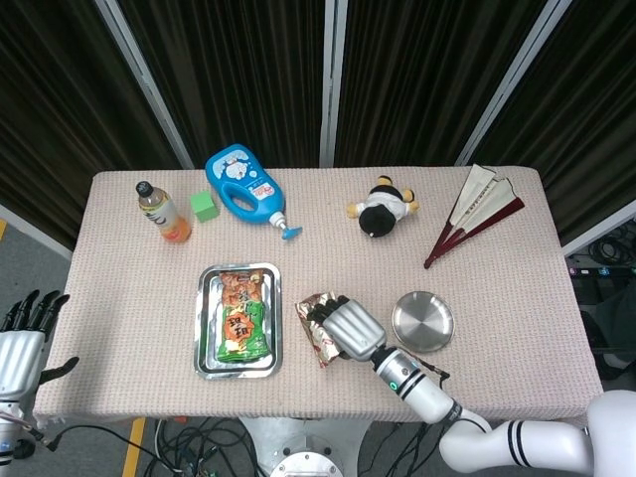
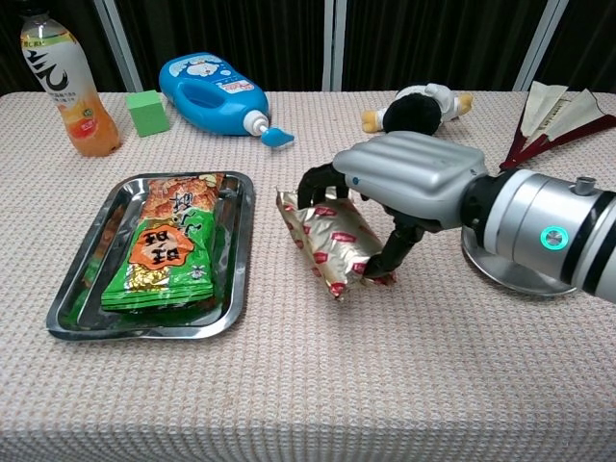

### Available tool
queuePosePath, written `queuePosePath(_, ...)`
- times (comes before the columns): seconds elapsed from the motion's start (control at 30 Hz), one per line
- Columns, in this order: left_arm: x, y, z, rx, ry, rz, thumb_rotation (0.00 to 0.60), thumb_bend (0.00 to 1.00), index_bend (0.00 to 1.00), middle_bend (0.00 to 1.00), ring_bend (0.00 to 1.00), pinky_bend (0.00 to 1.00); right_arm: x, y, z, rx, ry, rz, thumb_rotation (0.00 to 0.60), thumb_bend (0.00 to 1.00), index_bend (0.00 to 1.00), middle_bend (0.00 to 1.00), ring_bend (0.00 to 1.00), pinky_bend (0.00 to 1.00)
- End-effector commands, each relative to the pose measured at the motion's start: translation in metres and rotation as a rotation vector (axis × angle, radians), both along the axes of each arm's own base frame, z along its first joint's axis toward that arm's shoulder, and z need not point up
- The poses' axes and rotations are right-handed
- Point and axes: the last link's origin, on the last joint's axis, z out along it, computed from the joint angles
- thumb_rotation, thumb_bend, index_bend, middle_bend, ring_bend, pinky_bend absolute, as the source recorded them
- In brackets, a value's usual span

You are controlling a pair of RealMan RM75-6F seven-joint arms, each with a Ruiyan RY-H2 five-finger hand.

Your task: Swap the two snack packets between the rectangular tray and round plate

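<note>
My right hand (image 1: 346,326) (image 2: 404,183) grips a gold-foil snack packet (image 1: 316,330) (image 2: 325,241) with red marks, holding it just right of the rectangular steel tray (image 1: 208,316) (image 2: 87,289). A green and orange snack packet (image 1: 240,316) (image 2: 171,245) lies in that tray. The round plate (image 1: 422,321) (image 2: 515,274) stands bare to the right, partly hidden behind my forearm in the chest view. My left hand (image 1: 22,343) is open off the table's left edge, holding nothing.
Along the far side stand an orange drink bottle (image 1: 164,212), a green cube (image 1: 204,206), a blue detergent bottle (image 1: 243,187), a plush toy (image 1: 382,210) and a folding fan (image 1: 472,211).
</note>
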Motion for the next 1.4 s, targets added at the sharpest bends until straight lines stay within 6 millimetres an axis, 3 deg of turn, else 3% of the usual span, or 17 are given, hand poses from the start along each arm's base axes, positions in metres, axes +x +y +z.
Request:
queuePosePath(0.03,0.0,0.0,0.0,0.0,-0.001,0.0,0.6,0.05,0.14,0.11,0.05,0.14,0.006,-0.001,-0.007,0.02,0.0,0.003,0.6,0.05,0.38,0.29,0.25,0.27)
queuePosePath(0.07,0.0,0.0,-0.001,-0.001,-0.002,0.0,0.6,0.05,0.14,0.11,0.05,0.14,0.006,-0.001,-0.009,0.029,0.008,0.002,0.6,0.03,0.34,0.27,0.21,0.25)
queuePosePath(0.17,-0.001,0.001,-0.001,-0.003,-0.003,-0.001,0.6,0.05,0.14,0.11,0.05,0.14,0.002,-0.001,-0.009,0.055,0.059,-0.012,0.6,0.0,0.1,0.11,0.03,0.11)
queuePosePath(0.23,-0.001,0.001,-0.001,-0.006,-0.003,-0.001,0.6,0.05,0.14,0.11,0.05,0.14,0.001,-0.001,-0.008,0.056,0.068,-0.019,0.6,0.0,0.0,0.03,0.0,0.03)
queuePosePath(0.43,-0.001,0.001,-0.003,-0.01,-0.005,-0.003,0.6,0.05,0.14,0.11,0.05,0.14,0.0,-0.001,0.004,0.032,0.045,-0.034,0.6,0.0,0.0,0.0,0.0,0.0)
queuePosePath(0.53,0.004,0.005,-0.003,-0.021,-0.012,-0.024,0.6,0.05,0.14,0.11,0.05,0.14,0.0,-0.004,0.022,-0.012,0.006,-0.04,0.6,0.0,0.0,0.0,0.0,0.0)
queuePosePath(0.63,0.016,0.014,-0.005,-0.055,-0.021,-0.073,0.6,0.05,0.14,0.11,0.05,0.14,-0.01,-0.009,0.054,-0.101,-0.02,-0.064,0.6,0.0,0.0,0.0,0.0,0.0)
queuePosePath(0.77,0.042,0.03,-0.02,-0.139,-0.032,-0.163,0.6,0.05,0.14,0.11,0.05,0.14,-0.037,-0.015,0.109,-0.245,-0.05,-0.138,0.6,0.0,0.0,0.0,0.0,0.0)
queuePosePath(1.03,0.088,0.052,-0.061,-0.277,-0.132,-0.237,0.6,0.03,0.13,0.1,0.04,0.13,-0.106,0.002,0.184,-0.421,-0.127,-0.309,0.6,0.0,0.0,0.0,0.0,0.0)
queuePosePath(1.27,0.127,0.069,-0.094,-0.399,-0.117,-0.342,0.6,0.0,0.11,0.09,0.02,0.13,-0.148,0.01,0.223,-0.531,-0.214,-0.421,0.6,0.0,0.0,0.0,0.0,0.0)
queuePosePath(1.4,0.143,0.083,-0.112,-0.451,-0.103,-0.364,0.6,0.0,0.1,0.06,0.01,0.13,-0.16,0.015,0.23,-0.547,-0.23,-0.449,0.6,0.0,0.0,0.0,0.0,0.0)
